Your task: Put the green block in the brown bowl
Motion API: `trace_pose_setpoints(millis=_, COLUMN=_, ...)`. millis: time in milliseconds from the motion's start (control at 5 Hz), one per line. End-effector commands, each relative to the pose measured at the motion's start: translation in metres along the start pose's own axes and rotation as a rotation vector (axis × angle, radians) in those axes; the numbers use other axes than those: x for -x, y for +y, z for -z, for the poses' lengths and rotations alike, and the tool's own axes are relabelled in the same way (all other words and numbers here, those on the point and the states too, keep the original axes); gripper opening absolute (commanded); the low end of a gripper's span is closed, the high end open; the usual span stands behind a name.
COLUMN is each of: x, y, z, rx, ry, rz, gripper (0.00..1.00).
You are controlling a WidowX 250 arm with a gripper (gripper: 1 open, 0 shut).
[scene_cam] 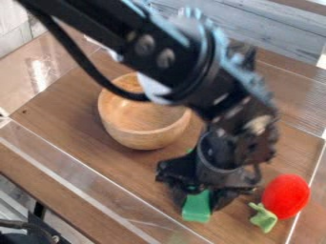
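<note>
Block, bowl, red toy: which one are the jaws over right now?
The green block: the jaws straddle its upper part, while bowl and red toy stand apart from them.

From where I stood, no lettering, label, brand, number or sign could be read on anything, neither on the arm nor around the tabletop (pixel 95 152).

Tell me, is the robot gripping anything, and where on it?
It can't be told: the gripper is down over the green block, hiding whether its fingers grip it.
</note>
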State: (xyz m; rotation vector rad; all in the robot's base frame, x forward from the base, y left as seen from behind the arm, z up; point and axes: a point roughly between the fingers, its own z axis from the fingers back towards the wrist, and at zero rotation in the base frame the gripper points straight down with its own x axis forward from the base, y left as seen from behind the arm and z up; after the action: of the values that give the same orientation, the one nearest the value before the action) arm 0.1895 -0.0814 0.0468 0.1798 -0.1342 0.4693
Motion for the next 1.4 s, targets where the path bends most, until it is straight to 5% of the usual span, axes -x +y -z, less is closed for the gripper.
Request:
trace_pose_setpoints(millis=0, x=-0.005, y=-0.001, z=-0.028, rx=0.017, ry=0.006, rz=0.019, gripper=0.00)
trace_pose_setpoints(millis=200, x=-0.006, y=0.003, z=-0.028, rx=0.016, ry=0.050, rz=0.003, gripper=0.00)
trace_pose_setpoints(millis=600, x=-0.003, y=0.027, z=-0.015, rx=0.049, ry=0.079, rz=0.086, gripper=0.00)
trace_pose_setpoints(millis=1000, x=-0.021, y=0.009, z=-0.001, rx=0.087, ry=0.117, rz=0.161, gripper=0.00)
trace_pose_setpoints(millis=1200, x=-0.019, y=-0.011, z=-0.015, rx=0.111, ry=0.135, rz=0.123, gripper=0.00)
